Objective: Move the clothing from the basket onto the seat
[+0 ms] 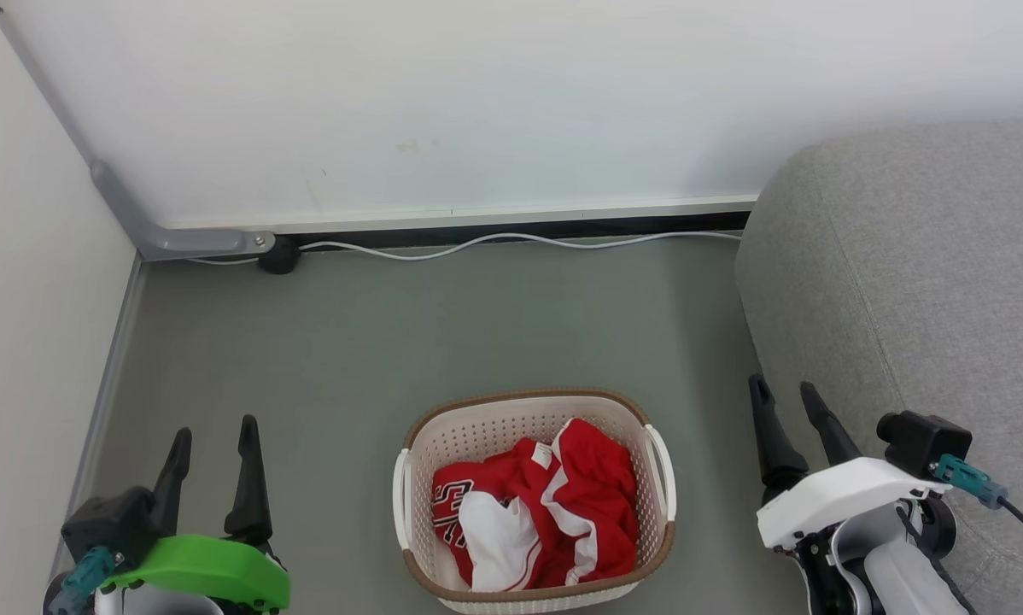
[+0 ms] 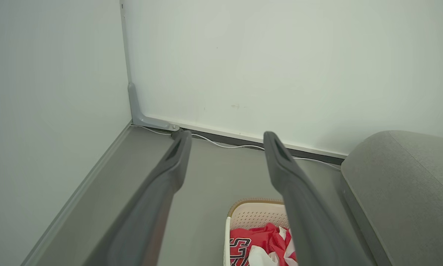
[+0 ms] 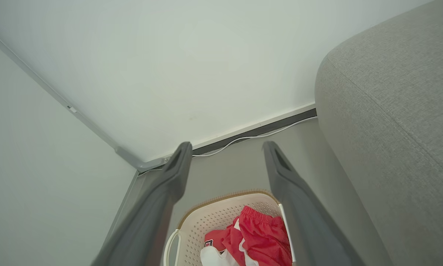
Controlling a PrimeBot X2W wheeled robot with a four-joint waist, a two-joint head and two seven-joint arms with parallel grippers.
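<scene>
1. Down on the grey floor (image 1: 349, 359), between the two arms, the basket (image 1: 529, 396) holds the clothing (image 1: 580, 504), a crumpled red-and-white heap; how many pieces there are, I can't quite tell.
2. Nothing is lifted yet: the left gripper (image 1: 215, 427) and right gripper (image 1: 784, 383) are both spread wide and empty.
3. Next, one of them likely has to dip into the heap and pinch a fold.
4. The fabric looks thin and limp, the basket is perforated cream plastic with a brown woven-look rim, and the sofa (image 1: 921, 282) beside it is rounded grey cloth.

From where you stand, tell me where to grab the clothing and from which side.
Best grip the clothing by its bunched red fold at far right, coming straight down from above; the basket walls ring it, blocking any sideways approach.
</scene>
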